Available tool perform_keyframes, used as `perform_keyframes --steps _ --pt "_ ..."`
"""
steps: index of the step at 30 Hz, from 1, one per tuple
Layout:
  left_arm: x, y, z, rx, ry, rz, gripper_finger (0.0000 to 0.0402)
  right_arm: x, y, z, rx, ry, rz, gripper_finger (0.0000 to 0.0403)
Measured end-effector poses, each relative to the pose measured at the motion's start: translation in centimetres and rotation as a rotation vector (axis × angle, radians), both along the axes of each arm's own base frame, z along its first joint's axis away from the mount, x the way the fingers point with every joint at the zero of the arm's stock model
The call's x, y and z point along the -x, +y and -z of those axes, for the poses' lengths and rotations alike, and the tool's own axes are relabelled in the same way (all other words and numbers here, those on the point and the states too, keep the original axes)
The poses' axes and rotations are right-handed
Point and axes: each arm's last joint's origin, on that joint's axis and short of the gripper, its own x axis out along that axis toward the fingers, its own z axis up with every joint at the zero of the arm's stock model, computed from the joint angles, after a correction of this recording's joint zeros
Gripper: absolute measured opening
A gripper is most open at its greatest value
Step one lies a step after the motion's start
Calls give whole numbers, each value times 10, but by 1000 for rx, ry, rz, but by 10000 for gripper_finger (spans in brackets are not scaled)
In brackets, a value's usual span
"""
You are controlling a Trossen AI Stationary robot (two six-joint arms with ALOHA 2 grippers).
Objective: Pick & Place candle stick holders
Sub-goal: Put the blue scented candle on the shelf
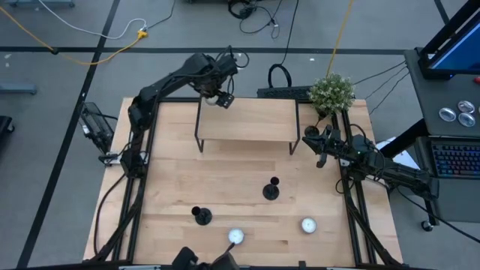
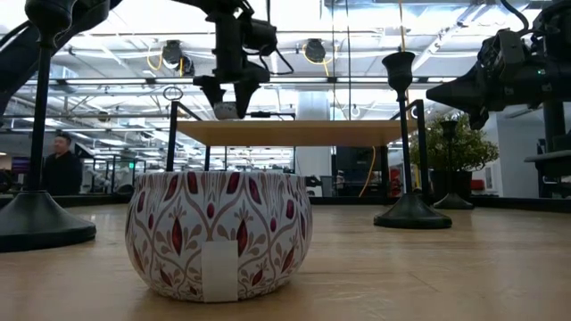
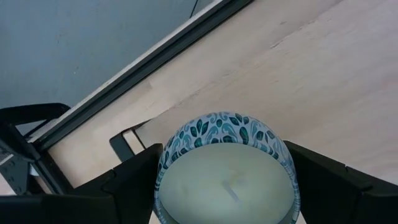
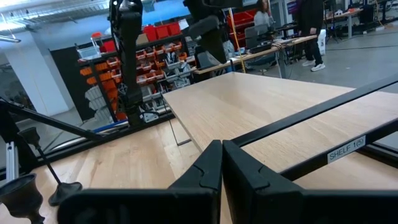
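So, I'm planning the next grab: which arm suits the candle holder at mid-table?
The right arm: its jaws are shut, empty, nearer that candle holder; the left arm holds a blue-patterned candle tin above the shelf.

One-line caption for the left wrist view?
Left pincer holds a blue-leaf-patterned candle tin above the wooden shelf.

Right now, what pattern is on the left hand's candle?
Blue-teal leaves on white, on the candle tin; left wrist view.

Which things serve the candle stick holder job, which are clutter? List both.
Job: mid-table candle stick holder, front-left candle stick holder, shelf, blue candle tin held by left gripper.
Clutter: front candle tin, right candle tin, potted plant.
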Motion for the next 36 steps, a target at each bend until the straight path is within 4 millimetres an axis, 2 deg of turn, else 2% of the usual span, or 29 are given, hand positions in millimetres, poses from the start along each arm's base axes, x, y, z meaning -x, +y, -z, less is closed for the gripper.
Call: perform_keyframes --steps 19,36 --pt "-1 1 34 70 81 6 312 0 0 0 0 1 0 4" --pt "-3 0 35 106 50 28 313 0 0 0 0 1 0 4"
